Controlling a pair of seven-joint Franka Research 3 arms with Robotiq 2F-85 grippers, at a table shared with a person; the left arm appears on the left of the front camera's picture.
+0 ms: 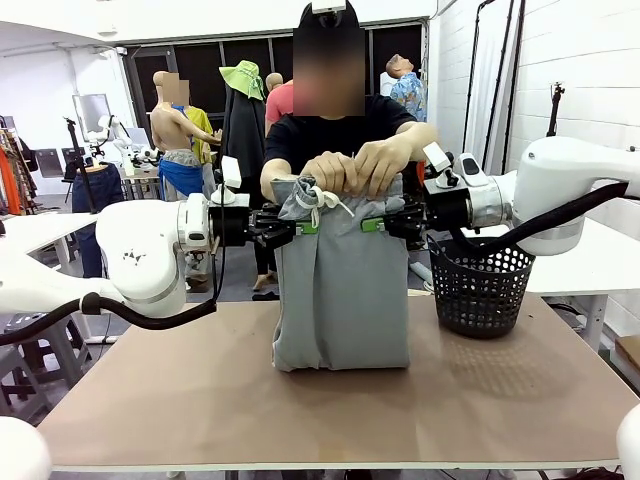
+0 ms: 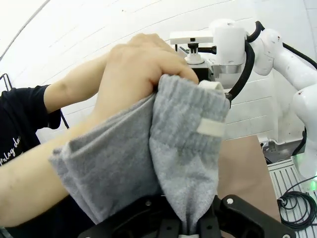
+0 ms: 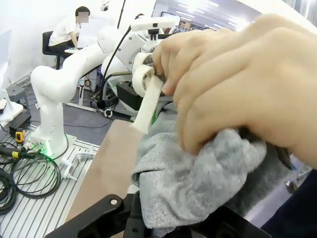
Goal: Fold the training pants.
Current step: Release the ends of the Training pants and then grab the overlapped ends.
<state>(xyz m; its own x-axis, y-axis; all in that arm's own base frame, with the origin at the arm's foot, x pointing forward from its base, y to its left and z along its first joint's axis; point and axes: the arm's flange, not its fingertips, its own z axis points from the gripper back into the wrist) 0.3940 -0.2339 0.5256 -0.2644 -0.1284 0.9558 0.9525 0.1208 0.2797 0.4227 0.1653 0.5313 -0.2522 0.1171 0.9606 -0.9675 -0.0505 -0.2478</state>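
Item: training pants (image 1: 340, 290), hung upright, folded lower end on the table (image 1: 200, 400). Your left gripper (image 1: 303, 227) and right gripper (image 1: 375, 224) each clamp the pants at the waistband sides. The person's hands (image 1: 352, 168) bunch the waistband top. A black mesh basket (image 1: 480, 290) stands just right of the pants. Shirt chest script (image 2: 12, 151): cut off, unreadable.

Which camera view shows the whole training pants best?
The front view: the training pants hang between the left tool and the right tool, lower end on the table. Each wrist view gives a close-up of the bunched waistband under the person's hands.
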